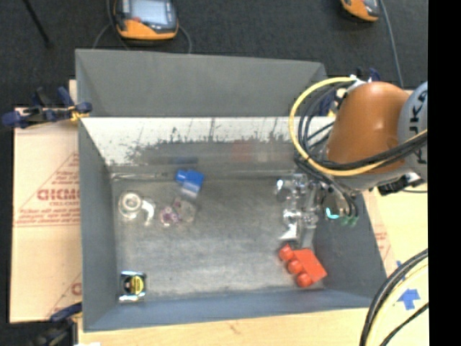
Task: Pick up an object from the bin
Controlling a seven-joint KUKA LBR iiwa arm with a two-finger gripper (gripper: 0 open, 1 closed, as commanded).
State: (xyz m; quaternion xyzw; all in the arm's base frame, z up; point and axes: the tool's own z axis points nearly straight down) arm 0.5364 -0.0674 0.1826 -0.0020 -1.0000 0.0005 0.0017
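Red block (302,266), knobbed, lies on the scuffed grey floor of the bin (216,254) near its right front corner, with the gripper (295,220) just behind it; a dark surface lies behind the bin. Well apart to the left lie a blue cap (189,181), clear plastic pieces (134,207) and, in the left front corner, a small yellow-and-black tape measure (132,285). Cables (310,121) and the orange wrist cover (364,125) crowd over the claw, so whether it is open or has hold of anything I cannot tell.

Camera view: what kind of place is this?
Probably a robot lab: a robot arm with a pincer hangs over a grey metal bin holding a red block and other small things.
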